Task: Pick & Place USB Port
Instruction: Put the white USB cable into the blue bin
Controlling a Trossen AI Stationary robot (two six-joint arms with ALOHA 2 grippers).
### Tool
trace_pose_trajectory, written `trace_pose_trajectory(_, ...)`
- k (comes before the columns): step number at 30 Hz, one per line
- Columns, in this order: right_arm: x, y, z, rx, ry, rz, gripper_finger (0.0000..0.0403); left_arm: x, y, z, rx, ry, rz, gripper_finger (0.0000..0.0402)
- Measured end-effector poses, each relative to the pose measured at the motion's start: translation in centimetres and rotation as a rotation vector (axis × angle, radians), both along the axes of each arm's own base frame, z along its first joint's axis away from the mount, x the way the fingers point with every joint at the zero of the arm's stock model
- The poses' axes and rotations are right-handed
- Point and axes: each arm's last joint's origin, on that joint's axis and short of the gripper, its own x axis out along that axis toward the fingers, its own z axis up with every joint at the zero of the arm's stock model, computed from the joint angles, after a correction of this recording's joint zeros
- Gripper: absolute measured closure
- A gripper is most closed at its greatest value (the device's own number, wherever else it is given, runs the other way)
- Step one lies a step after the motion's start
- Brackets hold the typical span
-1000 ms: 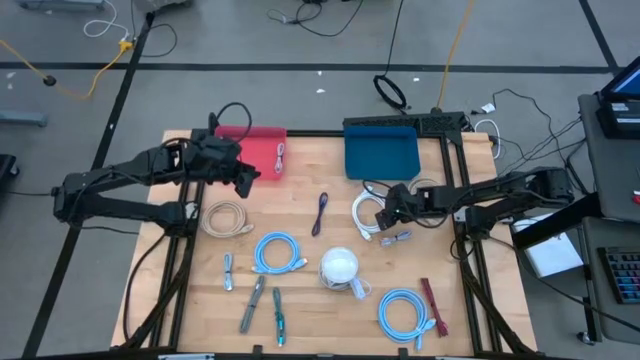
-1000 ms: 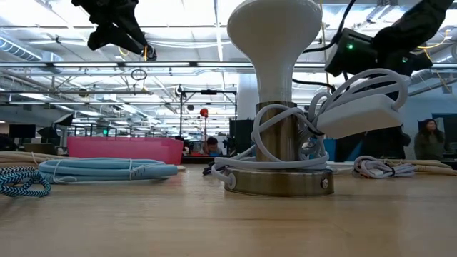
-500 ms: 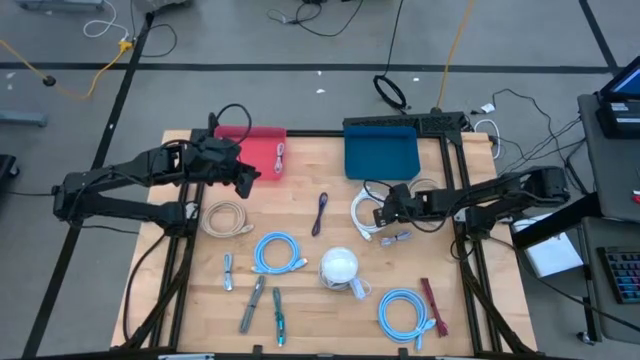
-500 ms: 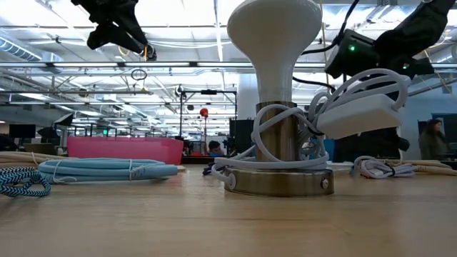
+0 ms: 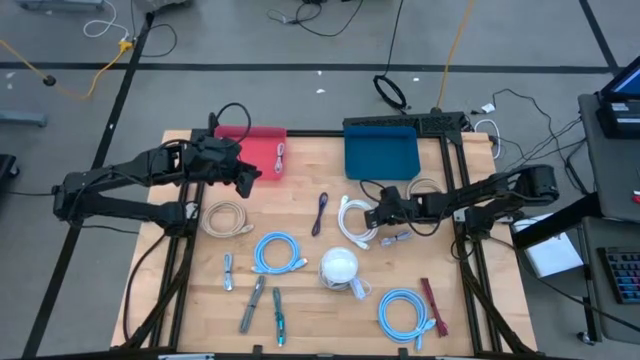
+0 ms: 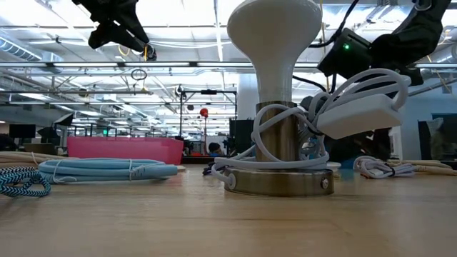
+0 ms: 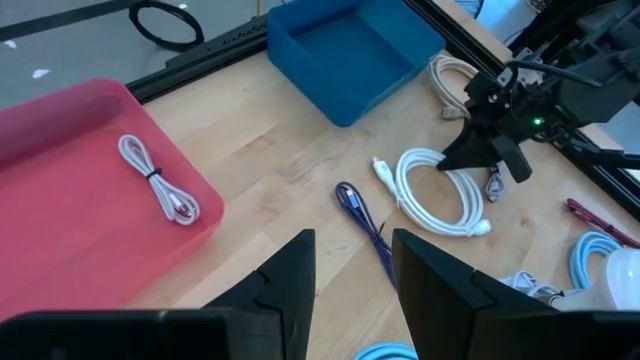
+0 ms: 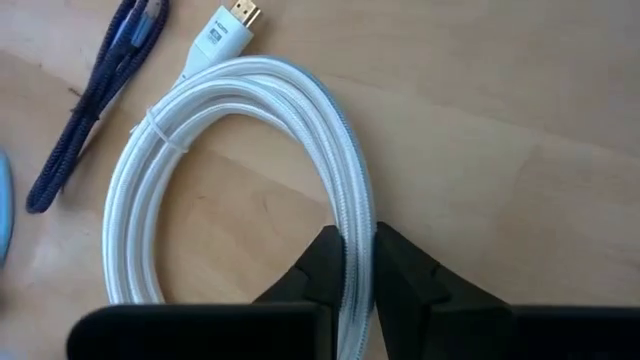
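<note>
My right gripper [image 5: 377, 214] is shut on a white coiled cable [image 5: 353, 221] at the table's middle right. The right wrist view shows the coil [image 8: 215, 150], bound by a tie, with a white gold-tipped plug [image 8: 228, 26] at its far end. My left gripper [image 5: 243, 176] is open and empty, held high beside the red tray [image 5: 262, 140]. A small white cable [image 7: 155, 180] lies in that tray. The blue bin [image 5: 380, 150] stands at the far edge. My right gripper pinches the strands of the coil's one side [image 8: 354, 240] between its two fingers [image 8: 322, 268]. The fingers come from the table's right, slanting down, and lie across the strands. The rest of the coil spreads flat over the wood.
A dark blue cable [image 5: 321, 212] lies just left of the coil, a small grey cable [image 5: 396, 238] near it, a white lamp with its cord [image 5: 340, 267] in front. Light blue coils [image 5: 278, 252] [image 5: 402, 310], a beige cable [image 5: 228, 218] and small bundled cables lie nearer.
My right gripper has moved toward the table's left edge after closing on the white coil. The coil has gone with it, closer to the dark blue cable, keeping its shape.
</note>
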Motion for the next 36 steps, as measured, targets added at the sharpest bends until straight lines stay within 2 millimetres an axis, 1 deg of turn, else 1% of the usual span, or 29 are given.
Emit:
trace_pose_trajectory(2,0.3,0.1,0.7,0.002,-0.025,0.029,0.0375,0.0,0.0,0.0,0.000,0.000,0.000,0.0266)
trace_pose_trajectory(6,1.6,-0.1,3.3,-0.054,-0.127,0.059,0.0375,0.0,0.0,0.0,0.003,0.002,-0.002,0.0266)
trace_pose_trajectory(9,2.6,-0.3,5.2,-0.127,-0.160,0.059,0.0375,0.0,0.0,0.0,0.005,0.004,-0.003,0.0266)
trace_pose_trajectory(13,3.7,-0.6,8.3,-0.244,-0.174,0.064,0.0375,0.0,0.0,0.0,0.005,0.004,-0.003,0.0266)
trace_pose_trajectory(16,4.1,-1.2,10.5,-0.366,-0.103,0.051,0.0375,0.0,0.0,0.0,0.002,0.003,-0.006,0.0266)
trace_pose_trajectory(20,4.3,-2.7,14.4,-0.504,0.015,-0.020,0.0375,0.0,-0.1,0.0,-0.004,0.003,-0.011,0.0266)
trace_pose_trajectory(23,3.4,-4.4,17.0,-0.600,0.169,-0.140,0.0375,0.0,-0.3,0.0,-0.007,0.004,-0.021,0.0266)
trace_pose_trajectory(25,2.7,-5.8,18.0,-0.657,0.279,-0.224,0.0375,0.1,-0.4,0.0,-0.007,0.004,-0.027,0.0266)
trace_pose_trajectory(26,2.2,-6.7,18.2,-0.665,0.318,-0.262,0.0375,0.1,-0.5,0.0,-0.010,0.003,-0.028,0.0266)
trace_pose_trajectory(28,1.3,-8.6,18.0,-0.646,0.381,-0.296,0.0375,0.1,-0.6,0.0,-0.014,0.001,-0.025,0.0266)
trace_pose_trajectory(31,0.2,-11.1,16.7,-0.570,0.396,-0.324,0.0375,0.1,-0.7,0.0,-0.009,0.002,-0.027,0.0266)
trace_pose_trajectory(33,-0.3,-12.0,15.3,-0.532,0.400,-0.322,0.0375,0.2,-0.8,0.0,-0.004,0.002,-0.027,0.0266)
trace_pose_trajectory(36,-1.0,-12.7,13.4,-0.491,0.398,-0.335,0.0375,0.2,-1.1,0.0,-0.001,0.002,-0.030,0.0266)
